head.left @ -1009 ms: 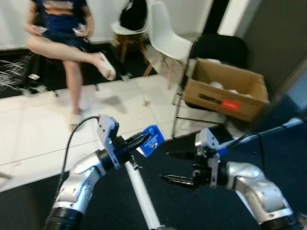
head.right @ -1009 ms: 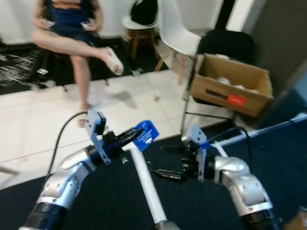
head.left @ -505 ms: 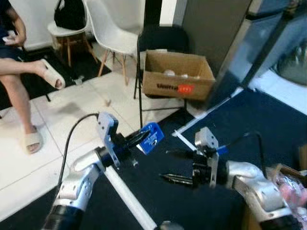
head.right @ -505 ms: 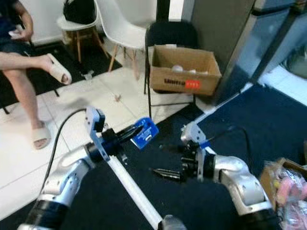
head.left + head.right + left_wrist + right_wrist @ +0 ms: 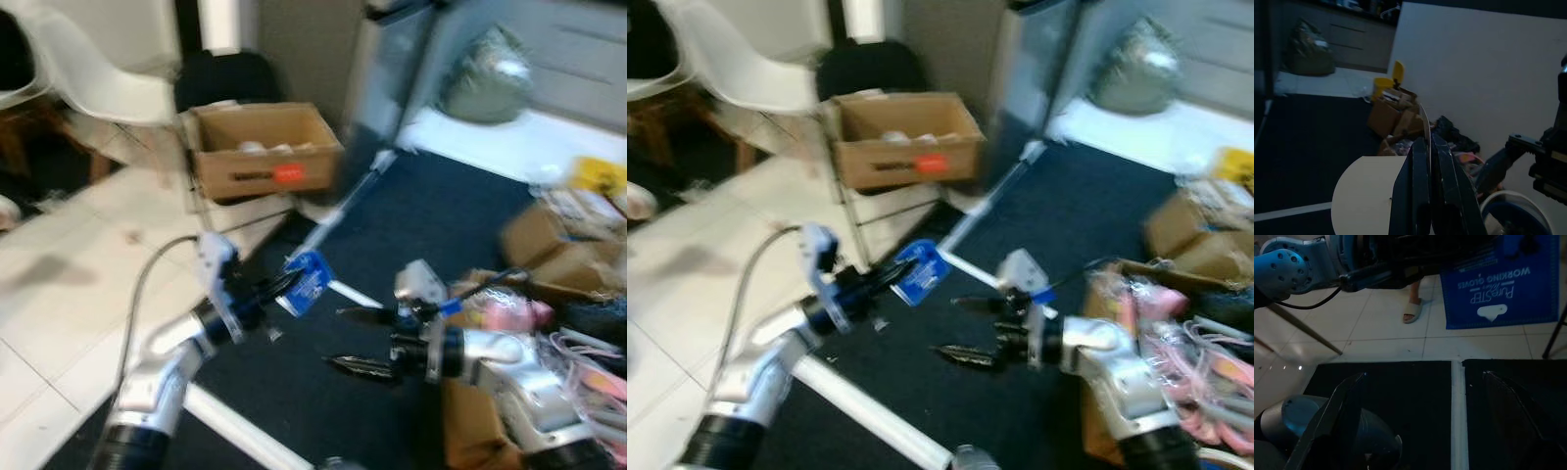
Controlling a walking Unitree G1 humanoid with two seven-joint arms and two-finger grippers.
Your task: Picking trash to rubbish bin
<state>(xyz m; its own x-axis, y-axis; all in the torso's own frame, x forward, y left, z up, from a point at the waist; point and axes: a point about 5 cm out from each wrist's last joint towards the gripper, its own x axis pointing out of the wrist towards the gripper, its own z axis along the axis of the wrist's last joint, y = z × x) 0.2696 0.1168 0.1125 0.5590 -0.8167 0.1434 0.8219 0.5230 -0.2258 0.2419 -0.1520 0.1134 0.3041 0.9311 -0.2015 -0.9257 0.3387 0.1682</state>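
Note:
A flat blue glove packet (image 5: 306, 286) is held up in front of me, my left gripper (image 5: 282, 287) shut on its edge. In the left wrist view the black fingers (image 5: 1418, 176) pinch the packet's thin edge (image 5: 1424, 120). My right gripper (image 5: 351, 341) hovers open just right of the packet and slightly lower, apart from it, with nothing between its fingers. The right wrist view looks past its spread fingers (image 5: 1332, 421) at the packet's printed face (image 5: 1501, 284) and the left arm (image 5: 1293, 269). A yellow lidded container (image 5: 599, 174) stands at the far right by the wall.
A cardboard box (image 5: 263, 157) rests on a black chair, beside a white chair (image 5: 88, 78). A grey bag (image 5: 490, 78) lies at the back. Cardboard boxes (image 5: 549, 235) and a box of pink clutter (image 5: 509, 315) crowd the right. A white strip (image 5: 245, 439) crosses the dark carpet below.
The camera has swung to the right: the seated person has left the picture and the cluttered right side has come in. Both arms keep their pose, the packet still held.

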